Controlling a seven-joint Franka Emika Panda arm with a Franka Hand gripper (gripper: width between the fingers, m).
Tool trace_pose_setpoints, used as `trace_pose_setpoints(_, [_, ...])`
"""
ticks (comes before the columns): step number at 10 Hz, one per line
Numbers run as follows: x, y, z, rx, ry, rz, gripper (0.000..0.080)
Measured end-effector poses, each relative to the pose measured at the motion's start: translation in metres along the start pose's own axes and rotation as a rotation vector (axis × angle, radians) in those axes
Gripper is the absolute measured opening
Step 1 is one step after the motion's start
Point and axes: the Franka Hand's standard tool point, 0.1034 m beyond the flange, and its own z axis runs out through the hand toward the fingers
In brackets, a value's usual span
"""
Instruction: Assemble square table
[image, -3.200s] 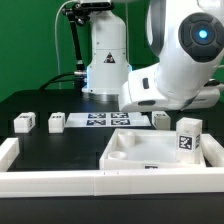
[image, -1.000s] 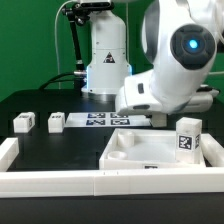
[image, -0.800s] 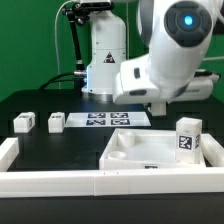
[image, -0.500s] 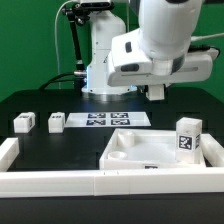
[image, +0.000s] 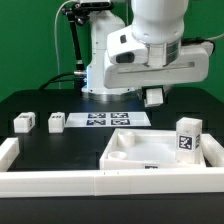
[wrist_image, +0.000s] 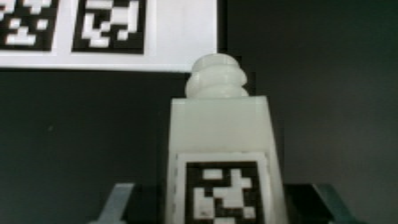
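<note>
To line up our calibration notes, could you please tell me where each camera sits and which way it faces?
Exterior view: off the arm, low at the near side of the black table, facing across it past the square table top and marker board to the arm's base; the raised arm and gripper show.
Wrist view: on the wrist, looking down past the fingers at the leg they clamp, table beyond; only fingers show.
Both see the marker board and that leg.
</note>
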Motion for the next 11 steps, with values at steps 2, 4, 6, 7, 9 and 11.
trace_pose_setpoints(2, [0.003, 0.013, -0.025, 0.012, 0.11, -0.017, 0.0288])
trace_pose_setpoints(4, [0.008, 0.02, -0.048, 0.013, 0.253, -0.02, 0.0288])
trace_pose_setpoints(6, [0.016, 0.023, -0.053, 0.001, 0.401, -0.016, 0.0288])
trace_pose_setpoints(7, [0.015, 0.024, -0.051, -0.006, 0.461, -0.014, 0.0288])
trace_pose_setpoints(9, [0.021, 0.03, -0.054, -0.03, 0.599, -0.019, 0.0288])
trace_pose_setpoints(11, [0.027, 0.039, -0.059, -0.046, 0.627, -0.044, 0.0288])
